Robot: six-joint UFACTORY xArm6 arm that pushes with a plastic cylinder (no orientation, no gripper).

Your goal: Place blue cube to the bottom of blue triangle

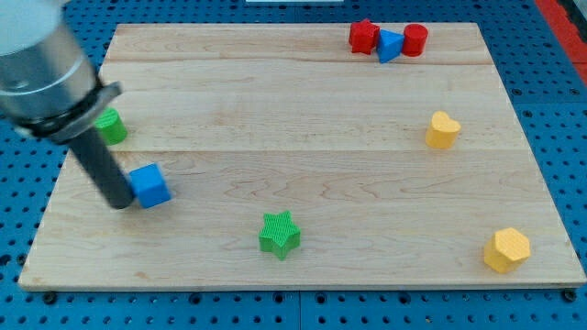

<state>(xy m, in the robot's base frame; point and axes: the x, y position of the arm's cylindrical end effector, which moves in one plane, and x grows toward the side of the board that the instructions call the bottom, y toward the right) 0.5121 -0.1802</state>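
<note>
bench: carrying every block; the long run towards the view's top right is lying mostly bare.
arm: leaning in from the view's top left, its rod slanting down and to the right.
my tip: touching the blue cube on its left side; there is no claw, so nothing is opening or clamping.
blue triangle: sitting wedged between a red star and a red cylinder, well apart from the cube.
green cylinder: resting just behind the rod.
risk: an off-centre push is likely spinning the cube off my tip; overshooting is risking knocking the red pair.
</note>
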